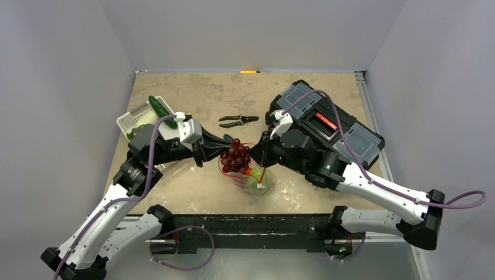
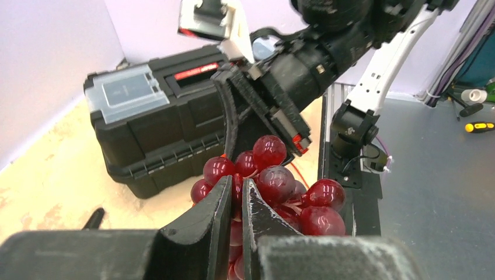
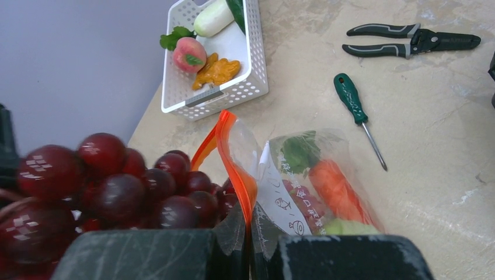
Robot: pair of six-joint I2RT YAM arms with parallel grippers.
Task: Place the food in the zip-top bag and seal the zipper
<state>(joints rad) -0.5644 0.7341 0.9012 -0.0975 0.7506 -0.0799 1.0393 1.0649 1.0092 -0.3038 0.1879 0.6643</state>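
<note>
My left gripper [image 1: 223, 153] [image 2: 237, 186] is shut on the dark red grape bunch [image 1: 235, 157] [image 2: 274, 186] and holds it at the open mouth of the clear zip-top bag [image 1: 257, 181] [image 3: 303, 181]. My right gripper [image 1: 260, 156] [image 3: 250, 226] is shut on the bag's orange-red zipper strip [image 3: 236, 157] and holds the mouth up. Inside the bag lie the orange carrot [image 3: 334, 185] with green leaves and a green piece [image 3: 350, 227]. The grapes [image 3: 117, 189] crowd the left of the right wrist view. The peach [image 3: 188, 53] and cucumber [image 1: 162, 111] lie in the basket.
A white slotted basket [image 1: 135, 121] [image 3: 251, 70] stands at the far left. Black-handled pliers [image 1: 238, 121] [image 3: 408, 39] lie behind the bag, with a green-handled screwdriver [image 3: 352, 102] near them. A black toolbox [image 1: 330, 125] [image 2: 152, 122] fills the right side.
</note>
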